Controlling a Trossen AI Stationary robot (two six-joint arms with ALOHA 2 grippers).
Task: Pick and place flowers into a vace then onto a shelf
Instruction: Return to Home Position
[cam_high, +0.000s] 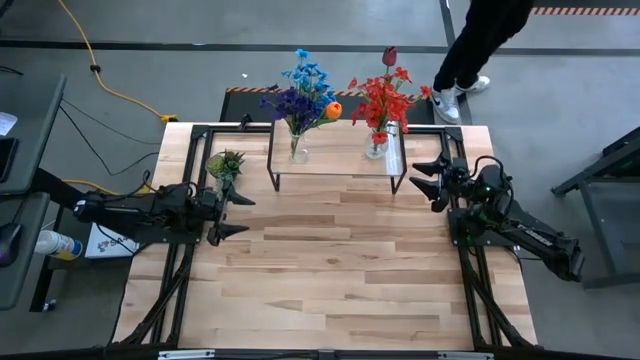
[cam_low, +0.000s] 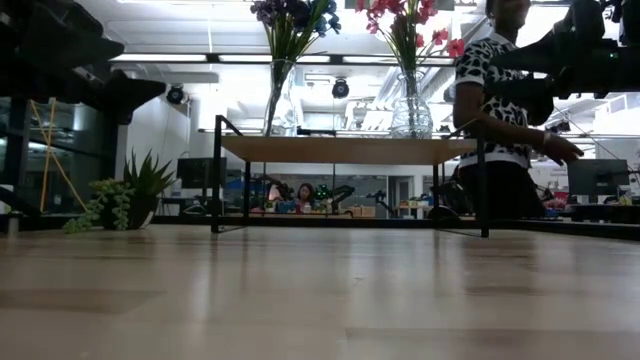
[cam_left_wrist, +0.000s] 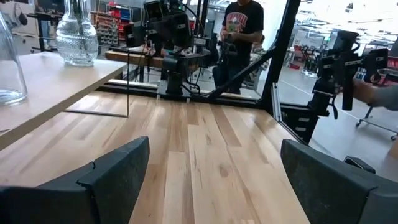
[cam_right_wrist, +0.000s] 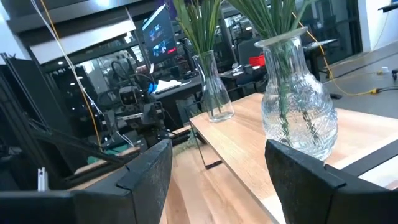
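Observation:
The shelf (cam_high: 340, 160) stands on its thin black legs at the table's far middle. Two glass vases stand on its top. The slim vase (cam_right_wrist: 214, 87) holds blue, purple and orange flowers (cam_high: 305, 95). The faceted vase (cam_right_wrist: 298, 106) holds red flowers and a dark maroon tulip (cam_high: 385, 95). My left gripper (cam_high: 243, 214) hovers open at the table's left side, pointing level across the table. My right gripper (cam_high: 418, 176) hovers open just off the shelf's right end, fingers toward it. Neither has anything between its fingers.
A small spiky green potted plant (cam_high: 225, 163) stands left of the shelf, just beyond my left gripper. A person (cam_high: 480, 50) stands past the table's far right corner. Bare wooden tabletop (cam_high: 340, 270) lies between the arms and toward the near edge.

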